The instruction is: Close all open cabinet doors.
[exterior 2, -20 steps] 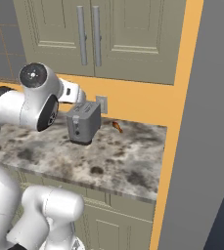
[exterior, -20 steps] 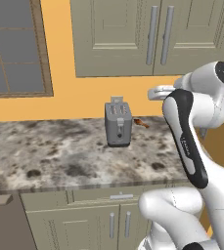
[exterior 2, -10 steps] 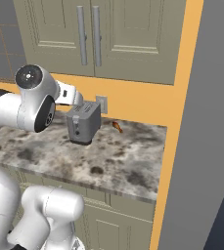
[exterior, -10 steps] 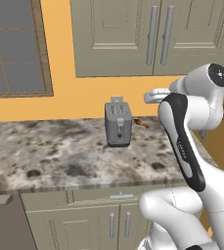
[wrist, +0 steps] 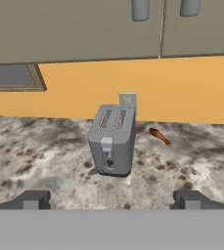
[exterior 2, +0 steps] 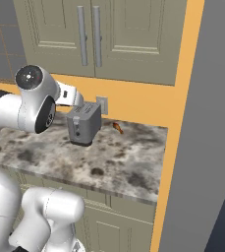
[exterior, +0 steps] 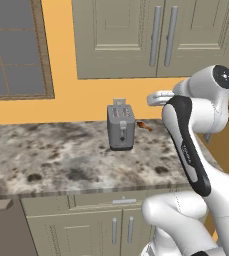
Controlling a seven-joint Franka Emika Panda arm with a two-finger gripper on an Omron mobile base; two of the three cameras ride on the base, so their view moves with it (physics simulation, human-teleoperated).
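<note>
Tool [wrist: 111, 199] spread wide and gripping nothing, hanging above the counter [wrist: 45, 156] facing the toaster [wrist: 111, 139].

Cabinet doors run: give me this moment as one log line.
cabinet doors: both shut | gripper: open, empty, above counter | toaster: upright before gripper | small orange item: beside toaster

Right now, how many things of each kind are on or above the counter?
Wall-cabinet doors, both shut: 2
Bar handles: 2
Toaster: 1
Small orange-brown item on the counter: 1
Wall outlet: 1
Window: 1
Total: 8
</note>
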